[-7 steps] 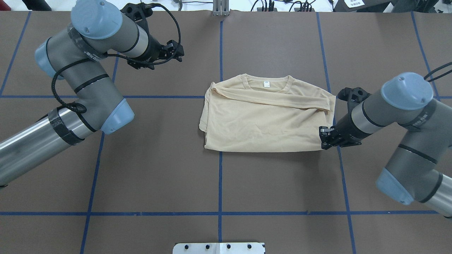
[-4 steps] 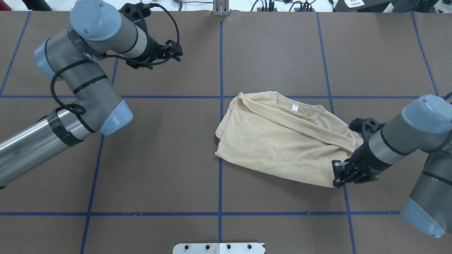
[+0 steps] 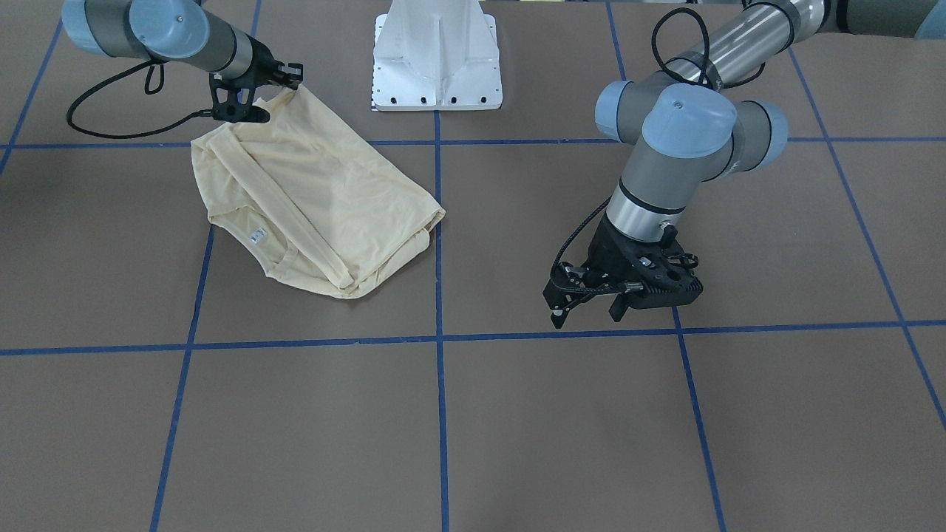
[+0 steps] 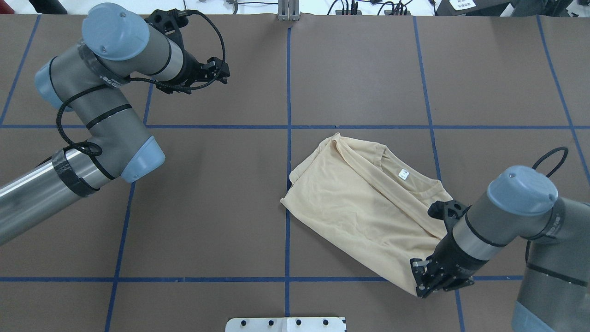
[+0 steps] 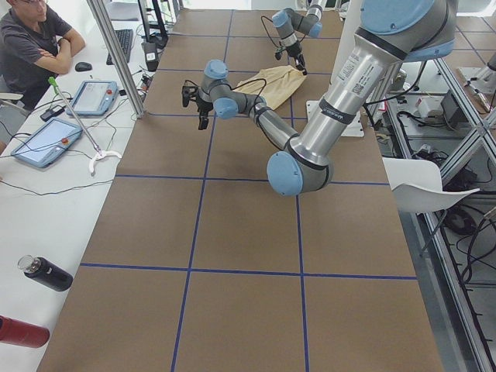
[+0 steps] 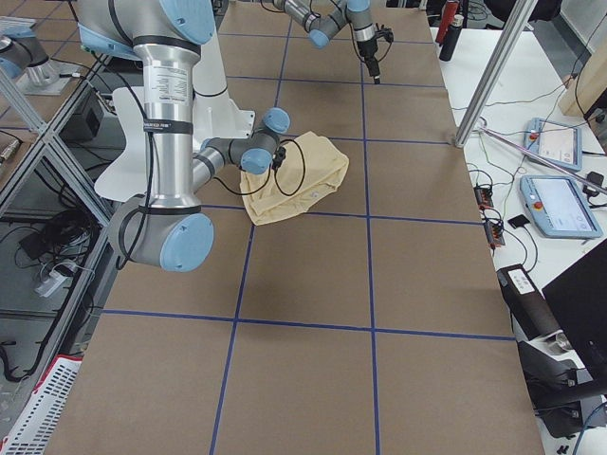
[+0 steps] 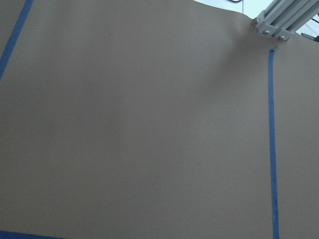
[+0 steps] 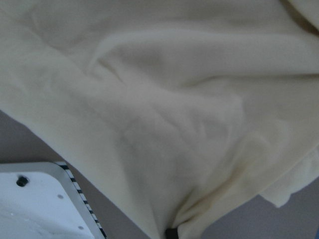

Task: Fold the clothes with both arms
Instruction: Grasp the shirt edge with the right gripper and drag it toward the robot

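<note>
Black two-finger right gripper, nearest the robot's edge, is clamped on a corner of the pale cream-yellow thin long-sleeved shirt, probably to turn it for another fold. That shirt lies part-folded and slanted on the brown blue-taped table, in no container, white neck label up. Farther off, the black left gripper hangs spread wide, holding nothing, likely keeping clear.

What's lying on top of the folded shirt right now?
A sleeve lies folded diagonally across the shirt, beside the white neck label. The right tool grips the corner nearest the robot. Anything beneath the cloth, including any print, is covered.
</note>
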Motion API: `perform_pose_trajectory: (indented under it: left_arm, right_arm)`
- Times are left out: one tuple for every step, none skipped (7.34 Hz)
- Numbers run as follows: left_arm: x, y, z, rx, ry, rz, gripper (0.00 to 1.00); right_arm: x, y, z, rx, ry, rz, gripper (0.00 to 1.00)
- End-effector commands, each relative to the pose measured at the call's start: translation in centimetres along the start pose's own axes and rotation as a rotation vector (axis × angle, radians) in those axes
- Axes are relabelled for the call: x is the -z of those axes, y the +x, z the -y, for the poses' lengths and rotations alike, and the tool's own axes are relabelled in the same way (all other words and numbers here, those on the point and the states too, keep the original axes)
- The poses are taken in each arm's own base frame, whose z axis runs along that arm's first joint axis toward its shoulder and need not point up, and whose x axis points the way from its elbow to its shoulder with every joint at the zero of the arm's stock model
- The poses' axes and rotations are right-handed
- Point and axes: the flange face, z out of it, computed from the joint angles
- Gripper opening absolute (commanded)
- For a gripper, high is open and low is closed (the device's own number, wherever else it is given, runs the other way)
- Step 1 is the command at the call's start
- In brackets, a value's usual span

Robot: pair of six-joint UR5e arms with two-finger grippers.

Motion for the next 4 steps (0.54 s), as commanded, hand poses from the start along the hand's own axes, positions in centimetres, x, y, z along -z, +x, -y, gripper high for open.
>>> perform_pose_trajectory:
  left_arm:
    - [1.1, -0.7, -0.6, -0.003, 0.009, -0.010, 0.99]
    - [1.0, -1.1, -0.8, -0.003, 0.007, -0.007, 0.99]
    - [0.9, -1.1, -0.9, -0.004, 0.004, -0.008, 0.99]
    - [0.6, -1.1, -1.5, -0.007, -0.005, -0.007, 0.99]
  right_arm:
    - [-4.3, -0.4, -3.4, -0.021, -0.050, -0.058, 0.00]
    - [-4.9, -0.4, -3.6, -0.014, -0.033, -0.064, 0.00]
    - [-4.0, -0.4, -2.7, -0.029, -0.012, -0.050, 0.61]
    - [-1.5, -0.9, -1.1, -0.049, 0.018, -0.009, 1.00]
